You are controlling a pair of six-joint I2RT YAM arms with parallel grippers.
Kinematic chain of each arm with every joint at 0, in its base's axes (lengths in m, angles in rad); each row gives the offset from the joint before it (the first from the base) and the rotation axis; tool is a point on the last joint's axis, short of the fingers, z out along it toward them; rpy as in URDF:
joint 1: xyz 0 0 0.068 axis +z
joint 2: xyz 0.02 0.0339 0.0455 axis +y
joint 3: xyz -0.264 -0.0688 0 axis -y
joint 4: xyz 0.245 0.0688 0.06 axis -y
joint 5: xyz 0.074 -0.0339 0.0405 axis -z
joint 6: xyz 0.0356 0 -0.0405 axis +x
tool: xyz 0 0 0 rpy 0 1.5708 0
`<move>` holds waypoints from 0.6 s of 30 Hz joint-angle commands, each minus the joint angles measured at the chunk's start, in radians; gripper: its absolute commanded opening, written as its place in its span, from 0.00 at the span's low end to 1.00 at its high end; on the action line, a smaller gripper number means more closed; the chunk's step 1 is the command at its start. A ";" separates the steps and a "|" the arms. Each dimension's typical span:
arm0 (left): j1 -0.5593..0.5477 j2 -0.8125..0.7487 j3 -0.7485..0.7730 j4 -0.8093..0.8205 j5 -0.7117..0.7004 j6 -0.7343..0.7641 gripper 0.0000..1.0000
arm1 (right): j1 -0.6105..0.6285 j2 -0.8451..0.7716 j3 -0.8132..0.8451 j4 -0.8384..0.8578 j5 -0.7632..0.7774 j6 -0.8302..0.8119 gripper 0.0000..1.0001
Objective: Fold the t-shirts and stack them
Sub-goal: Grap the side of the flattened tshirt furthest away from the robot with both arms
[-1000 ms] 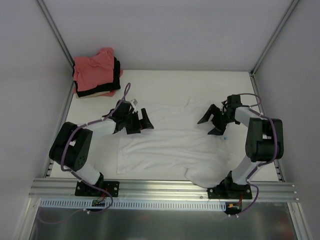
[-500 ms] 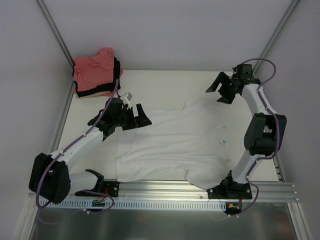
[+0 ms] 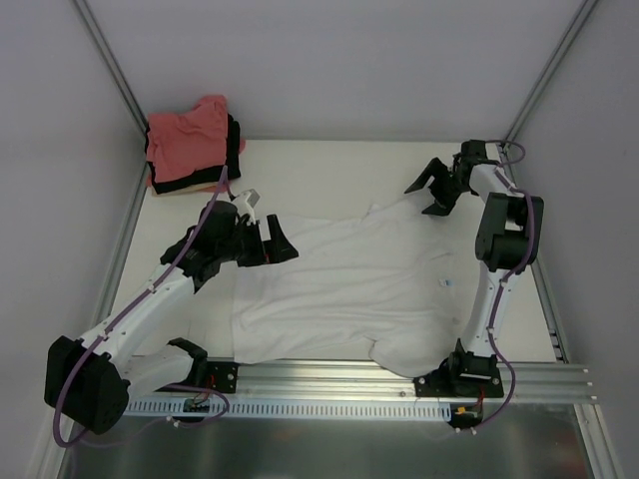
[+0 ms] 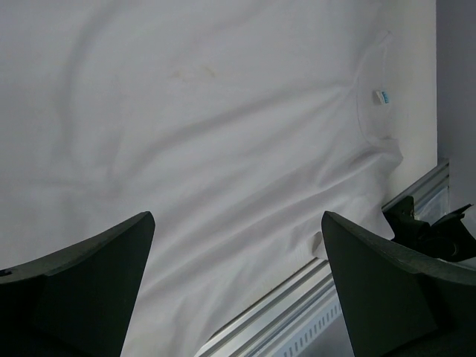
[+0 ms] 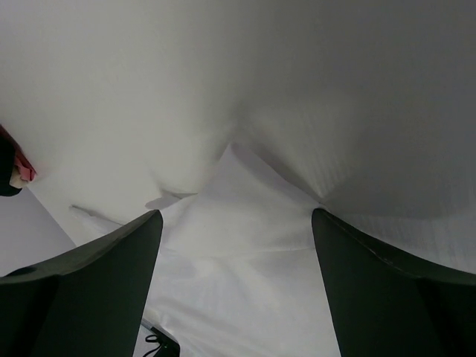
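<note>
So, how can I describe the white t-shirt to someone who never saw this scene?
Look at the cream table in the white-walled booth. The white t-shirt lies spread across its middle. Unlike the folded pile in the far left corner, topped in salmon pink, it is unfolded, with a small label at the neck.

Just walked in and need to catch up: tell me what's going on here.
Two robot arms are working on a white t-shirt spread flat on the table. The left gripper hovers open over the shirt's far hem corner, and the right gripper hovers open by the far sleeve. Neither holds any cloth. A stack of folded shirts, salmon-pink on top, sits in the far left corner.
</note>
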 commanded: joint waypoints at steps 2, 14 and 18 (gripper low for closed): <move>-0.007 -0.022 0.000 -0.043 -0.015 0.037 0.99 | -0.007 0.014 0.004 0.030 -0.014 0.013 0.87; -0.009 -0.033 -0.008 -0.086 -0.040 0.052 0.99 | -0.026 0.031 -0.015 0.046 -0.070 0.045 0.00; -0.009 -0.045 -0.013 -0.092 -0.048 0.052 0.99 | -0.038 -0.114 -0.105 0.065 -0.045 0.053 0.00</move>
